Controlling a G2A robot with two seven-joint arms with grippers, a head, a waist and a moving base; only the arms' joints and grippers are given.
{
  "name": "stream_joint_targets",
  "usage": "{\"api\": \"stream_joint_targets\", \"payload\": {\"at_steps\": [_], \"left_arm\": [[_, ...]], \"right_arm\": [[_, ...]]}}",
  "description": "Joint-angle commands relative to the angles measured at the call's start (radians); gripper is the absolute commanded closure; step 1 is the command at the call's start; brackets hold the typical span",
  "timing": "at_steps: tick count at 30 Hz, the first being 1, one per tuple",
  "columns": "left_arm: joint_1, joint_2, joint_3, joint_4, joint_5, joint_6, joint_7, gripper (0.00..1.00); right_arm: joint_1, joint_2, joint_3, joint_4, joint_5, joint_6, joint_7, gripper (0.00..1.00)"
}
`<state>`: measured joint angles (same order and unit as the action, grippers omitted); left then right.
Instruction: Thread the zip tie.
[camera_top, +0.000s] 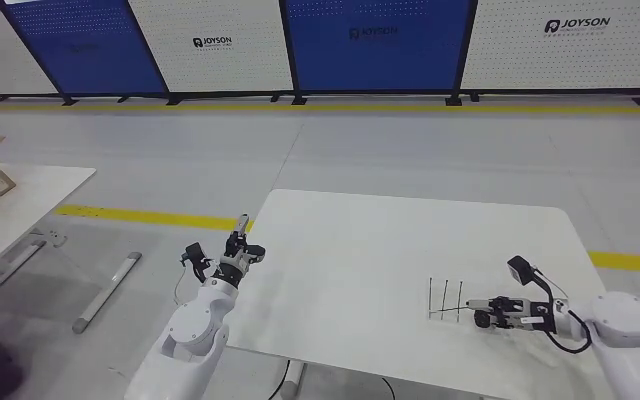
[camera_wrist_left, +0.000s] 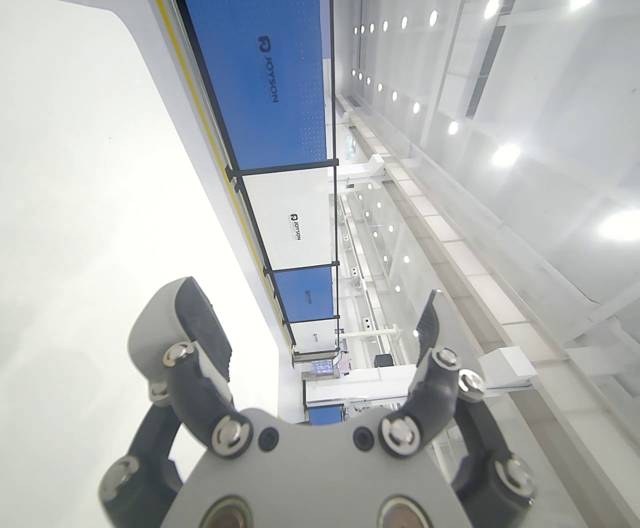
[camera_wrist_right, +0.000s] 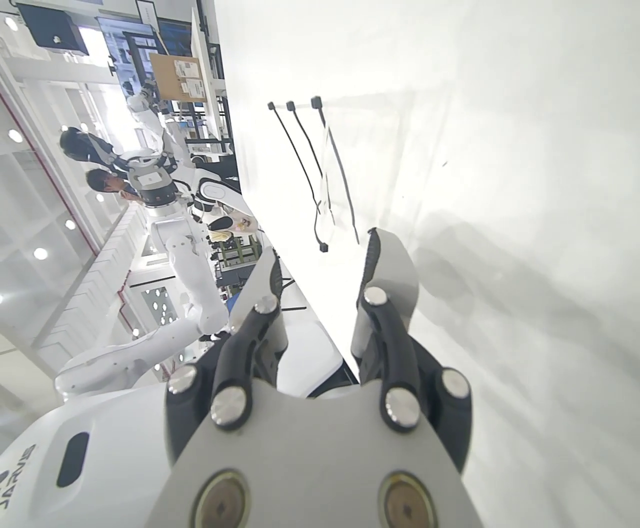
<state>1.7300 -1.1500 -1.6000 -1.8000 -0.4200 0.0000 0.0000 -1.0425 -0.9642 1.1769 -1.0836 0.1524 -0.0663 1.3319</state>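
Note:
Three black zip ties lie side by side on the white table, near its front right. Their heads point toward the far side. Another black zip tie lies across their near ends, and its head sits close to my right gripper's fingertips. My right gripper is open, low over the table, just right of the ties. Nothing is gripped in it. My left gripper is open and empty at the table's left edge, far from the ties.
A second white table stands off to the left across the floor. Blue and white panels line the back. A yellow floor line runs behind the work table. Most of the tabletop between the arms is bare.

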Motion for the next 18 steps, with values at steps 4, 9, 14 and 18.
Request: {"api": "stream_joint_targets", "payload": {"at_steps": [4, 9, 14, 18], "left_arm": [[0.0, 0.0, 0.0, 0.0, 0.0, 0.0, 0.0, 0.0], [0.0, 0.0, 0.0, 0.0, 0.0, 0.0, 0.0, 0.0], [0.0, 0.0, 0.0, 0.0, 0.0, 0.0, 0.0, 0.0], [0.0, 0.0, 0.0, 0.0, 0.0, 0.0, 0.0, 0.0]], "right_arm": [[0.006, 0.001, -0.003, 0.008, 0.005, 0.0, 0.003, 0.69], [0.009, 0.001, -0.011, 0.011, 0.011, -0.002, 0.008, 0.72], [0.015, -0.001, -0.02, 0.015, 0.016, -0.005, 0.008, 0.78], [0.018, 0.0, -0.025, 0.018, 0.018, -0.007, 0.007, 0.78]]}}
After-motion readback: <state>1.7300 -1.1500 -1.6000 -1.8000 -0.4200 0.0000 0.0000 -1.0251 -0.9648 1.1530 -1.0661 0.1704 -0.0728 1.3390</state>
